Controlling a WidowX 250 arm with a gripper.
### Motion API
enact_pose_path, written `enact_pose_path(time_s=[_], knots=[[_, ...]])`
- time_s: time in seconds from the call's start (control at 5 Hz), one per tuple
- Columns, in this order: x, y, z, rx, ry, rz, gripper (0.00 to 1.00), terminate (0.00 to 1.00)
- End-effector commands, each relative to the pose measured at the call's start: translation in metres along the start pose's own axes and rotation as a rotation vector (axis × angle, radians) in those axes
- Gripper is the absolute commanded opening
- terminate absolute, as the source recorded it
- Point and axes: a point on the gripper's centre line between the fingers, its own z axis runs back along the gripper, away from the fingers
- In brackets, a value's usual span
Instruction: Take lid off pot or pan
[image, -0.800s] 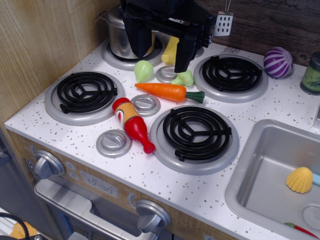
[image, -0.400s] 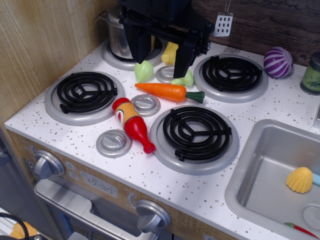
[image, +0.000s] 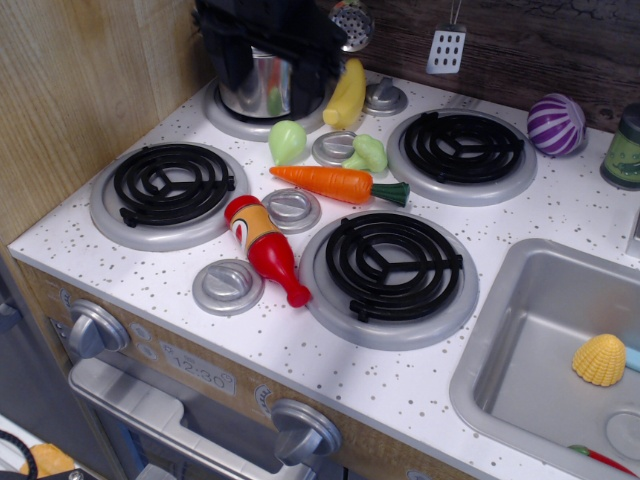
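The shiny steel pot (image: 262, 88) stands on the back left burner, next to the wooden wall. My black gripper (image: 266, 92) is in front of it. Its two fingers hang apart, one (image: 228, 70) at the pot's left side and one at its right side, with the pot's wall showing between them. The gripper body covers the pot's top, so the lid is hidden and I cannot tell whether anything touches it.
A yellow toy vegetable (image: 346, 94), a green pear (image: 287, 141), a carrot (image: 335, 182) and a red bottle (image: 264, 246) lie between the burners, among flat grey discs (image: 228, 286). A ladle (image: 350, 22) and a spatula (image: 447, 46) hang on the back wall. A sink (image: 520, 300) is at the right.
My gripper has moved left and back, from above the yellow vegetable and green toys to just in front of the pot, and come down slightly. The toys have not moved.
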Motion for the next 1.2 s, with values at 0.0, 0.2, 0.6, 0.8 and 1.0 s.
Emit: enact_pose_path(time_s=[0.0,0.2,0.6,0.8,1.0], knots=[[0.036,0.03,-0.001,0.084,-0.178,-0.008,1.0,0.0],[0.058,0.048,-0.01,0.089,-0.254,-0.037,1.0,0.0],[0.096,0.072,-0.025,0.056,-0.344,-0.066,1.0,0.0],[0.11,0.082,-0.034,0.021,-0.365,-0.088,1.0,0.0],[0.122,0.091,-0.041,0.017,-0.397,-0.11,1.0,0.0]])
